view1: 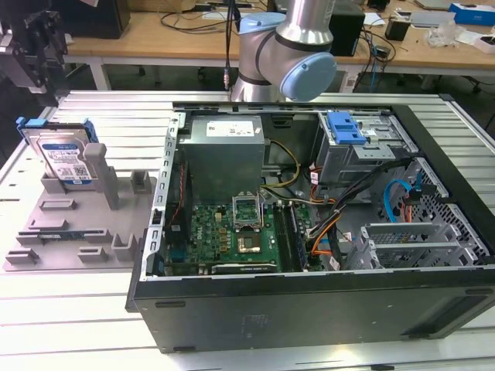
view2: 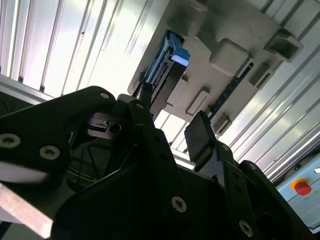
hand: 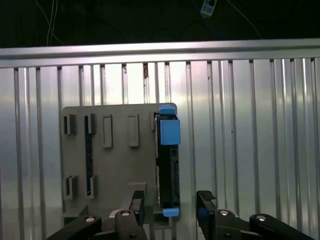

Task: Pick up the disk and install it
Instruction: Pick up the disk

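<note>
Silver with a blue-and-white label and blue plastic rails on its edges, the disk [view1: 66, 158] stands upright on edge in a slot of the grey holder tray [view1: 77, 232], on the slatted metal table [view1: 116, 116] to the exterior view's left of the open computer case [view1: 464, 309]. The black gripper [view1: 35, 39] hangs over it without touching, fingers [hand: 205, 197] spread wide, the disk's blue-capped edge between them in both wrist views. The arm's grey-and-blue joint [view1: 298, 46] sits behind the case.
</note>
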Tool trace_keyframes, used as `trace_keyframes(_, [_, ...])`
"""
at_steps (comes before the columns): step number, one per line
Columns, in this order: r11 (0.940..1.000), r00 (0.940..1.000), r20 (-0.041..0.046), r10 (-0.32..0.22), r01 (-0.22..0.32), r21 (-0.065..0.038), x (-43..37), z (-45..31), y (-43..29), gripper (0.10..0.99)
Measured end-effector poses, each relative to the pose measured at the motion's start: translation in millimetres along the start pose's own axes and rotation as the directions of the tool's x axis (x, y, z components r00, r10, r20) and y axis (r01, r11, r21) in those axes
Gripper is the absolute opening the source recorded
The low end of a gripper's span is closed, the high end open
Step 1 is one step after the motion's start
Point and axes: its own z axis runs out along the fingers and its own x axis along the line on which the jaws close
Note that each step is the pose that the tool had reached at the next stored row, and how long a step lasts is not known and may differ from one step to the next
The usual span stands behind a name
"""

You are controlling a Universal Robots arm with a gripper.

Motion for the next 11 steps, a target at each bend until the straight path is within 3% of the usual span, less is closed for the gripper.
trace_keyframes(6, [1.0000,1.0000,-0.0001,0.000,0.000,0.001,0.0,0.1,0.2,0.541])
trace_keyframes(11, [1.0000,1.0000,-0.0002,0.000,0.000,0.001,-1.4,0.5,5.4,0.541])
